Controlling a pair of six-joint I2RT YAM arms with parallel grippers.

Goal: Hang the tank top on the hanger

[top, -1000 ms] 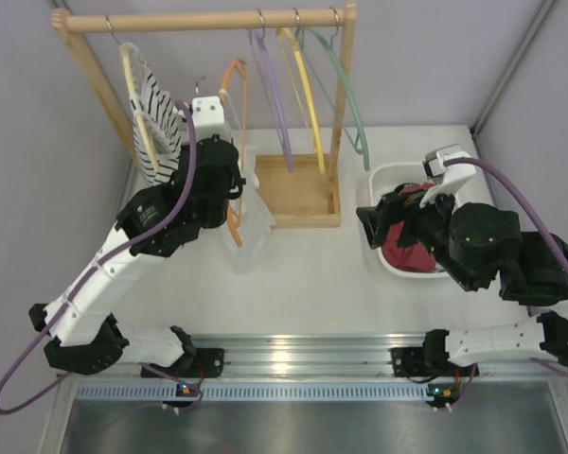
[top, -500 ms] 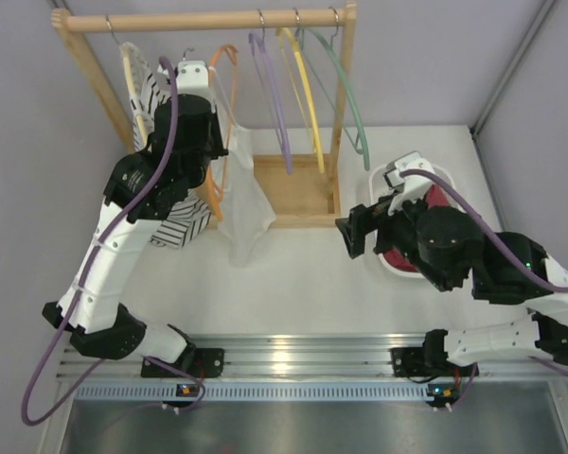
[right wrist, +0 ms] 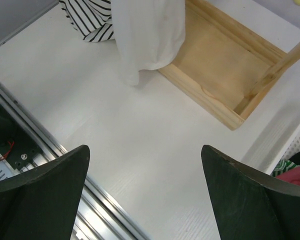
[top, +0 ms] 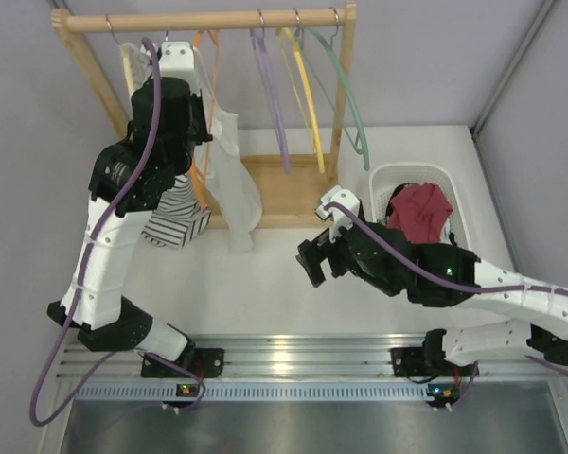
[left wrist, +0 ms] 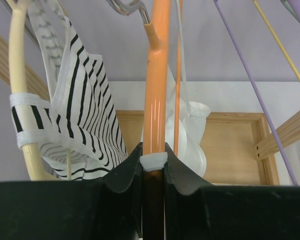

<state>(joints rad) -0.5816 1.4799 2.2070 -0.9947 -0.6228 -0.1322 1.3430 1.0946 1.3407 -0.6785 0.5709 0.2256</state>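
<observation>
The orange hanger point(top: 202, 142) hangs high at the wooden rail, with the white tank top point(top: 229, 180) draped on it and trailing down to the table. My left gripper point(left wrist: 153, 160) is shut on the hanger's orange bar point(left wrist: 156, 75), a bit of white fabric pinched at the fingertips. The tank top point(left wrist: 192, 135) shows behind the bar. Whether the metal hook point(left wrist: 125, 6) sits on the rail I cannot tell. My right gripper point(top: 312, 260) hovers open over the table to the right of the tank top, nothing between its fingers point(right wrist: 40, 190).
The wooden rack point(top: 199, 21) holds a cream hanger with a striped top point(top: 170, 218), plus purple point(top: 273, 95), yellow point(top: 306, 95) and green point(top: 346, 95) hangers over its base tray point(top: 298, 189). A white basket point(top: 383, 180) with a dark red garment point(top: 418, 213) stands at the right.
My left arm has lifted the orange hanger and tank top up to the rail. My right gripper has swung left, away from the basket, over the table.
</observation>
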